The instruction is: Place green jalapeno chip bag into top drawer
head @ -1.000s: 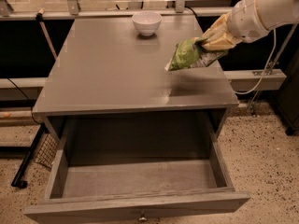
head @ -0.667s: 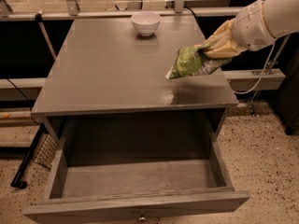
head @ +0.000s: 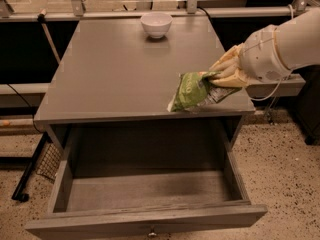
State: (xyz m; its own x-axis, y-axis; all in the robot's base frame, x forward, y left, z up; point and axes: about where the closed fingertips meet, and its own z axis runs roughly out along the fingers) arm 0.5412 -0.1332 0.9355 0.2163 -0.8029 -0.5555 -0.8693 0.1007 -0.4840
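Note:
The green jalapeno chip bag [head: 192, 90] hangs tilted in the air over the front right part of the grey cabinet top [head: 115, 69]. My gripper [head: 223, 76] comes in from the right and is shut on the bag's right end. The top drawer [head: 145, 194] is pulled wide open below the cabinet top, and its inside is bare. Its small metal knob [head: 150, 232] shows at the bottom edge of the front panel. The bag is above the cabinet's front edge, just behind the drawer opening.
A white bowl [head: 156, 24] stands at the back middle of the cabinet top. Metal rails and cables run behind the cabinet. A dark wire rack [head: 37, 164] leans at the left of the drawer. The floor is speckled.
My gripper has carried the bag toward the front of the cabinet top and a little lower, closer to the open drawer. The drawer and bowl have not moved.

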